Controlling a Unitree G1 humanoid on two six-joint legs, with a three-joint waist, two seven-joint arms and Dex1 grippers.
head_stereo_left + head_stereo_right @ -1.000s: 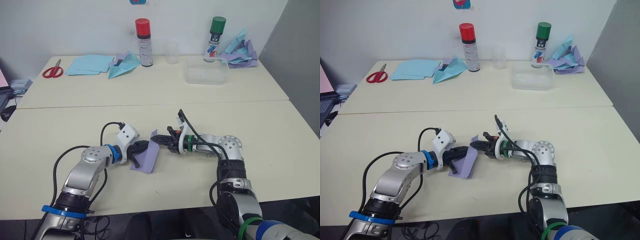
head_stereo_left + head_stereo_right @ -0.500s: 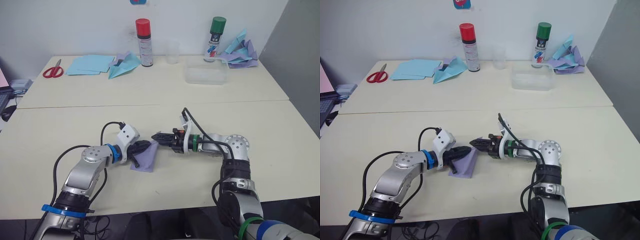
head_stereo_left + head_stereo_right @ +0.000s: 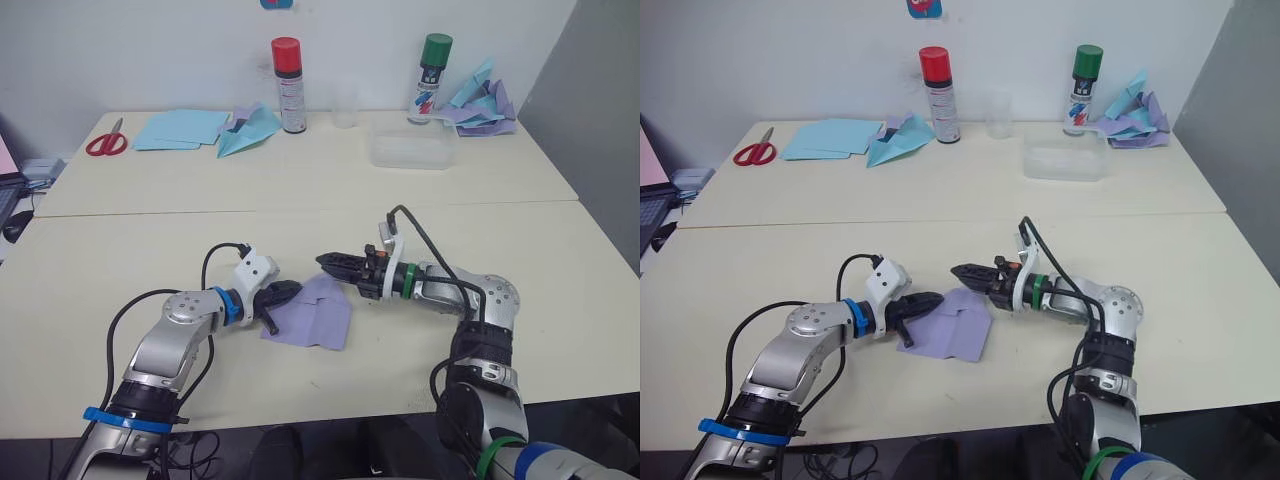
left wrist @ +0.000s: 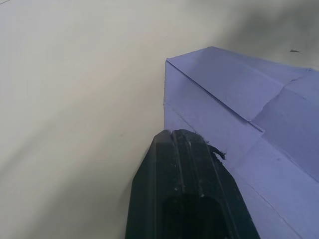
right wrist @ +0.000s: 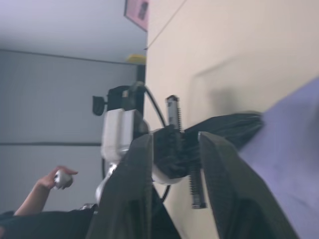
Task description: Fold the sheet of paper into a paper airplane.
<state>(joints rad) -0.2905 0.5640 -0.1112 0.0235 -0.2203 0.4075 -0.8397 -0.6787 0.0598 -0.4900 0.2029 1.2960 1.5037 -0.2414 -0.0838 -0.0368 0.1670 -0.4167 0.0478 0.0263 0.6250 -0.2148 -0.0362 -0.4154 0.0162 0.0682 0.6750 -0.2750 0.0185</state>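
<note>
**Lavender sheet spread wider on the worktop**

Since a second ago the thin lavender-purple sheet of paper (image 3: 315,313) has opened from a narrow folded strip into a wider, flatter shape, and my right gripper (image 3: 327,262) has drawn back away from my left gripper, so the whole right arm now sits farther out to my right. My left arm has barely shifted.

That sheet is my landmark. It lies flat on the near half of the pale cream worktop (image 3: 120,260), with faint creases and a folded flap along one edge, seen close in the left wrist view (image 4: 234,94). My left gripper (image 3: 288,291) sits at the sheet's left edge, its black fingers (image 4: 184,149) clenched together with the edge of the paper at their tips. My right gripper hovers just beyond the sheet's far corner, fingers parted with a clear gap between them, grasping nothing; its tips point toward the left gripper.

Well beyond the sheet, at the far edge of the worktop, stand a red-capped spray can (image 3: 288,85) and a green-capped spray can (image 3: 432,76), with a clear plastic box (image 3: 410,150) near the green one. Far-left of the sheet lie light blue paper sheets (image 3: 180,128), a light blue paper plane (image 3: 248,130) and red-handled scissors (image 3: 104,142). A mixed blue-and-purple paper heap (image 3: 480,104) sits far-right.
</note>
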